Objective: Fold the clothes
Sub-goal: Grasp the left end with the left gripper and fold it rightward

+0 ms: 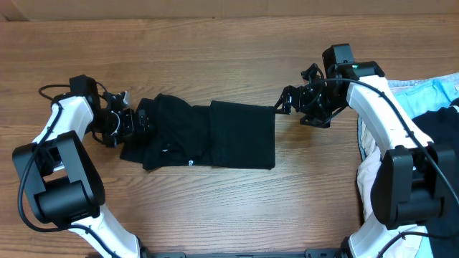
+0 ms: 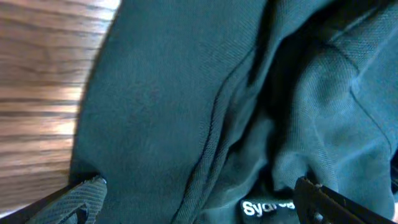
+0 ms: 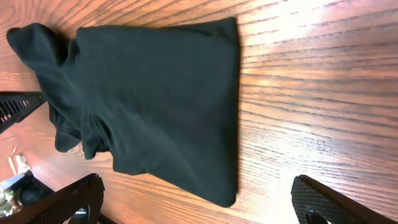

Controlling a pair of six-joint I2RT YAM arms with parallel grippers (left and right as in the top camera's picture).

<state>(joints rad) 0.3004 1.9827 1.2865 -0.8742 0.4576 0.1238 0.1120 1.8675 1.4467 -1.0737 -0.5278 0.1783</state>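
The black T-shirt (image 1: 215, 136) lies mid-table (image 1: 215, 57). Its left half is rumpled, with a white label (image 2: 267, 207) showing; its right half is folded flat and square. The left gripper (image 1: 136, 120) is spread wide over the rumpled end. The right gripper (image 1: 283, 104) is spread wide just beside the square edge.

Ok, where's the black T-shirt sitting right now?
Overhead view: the black T-shirt lies on the table, slightly left of centre, its rumpled left end at the left gripper and its upper right corner just short of the right gripper.
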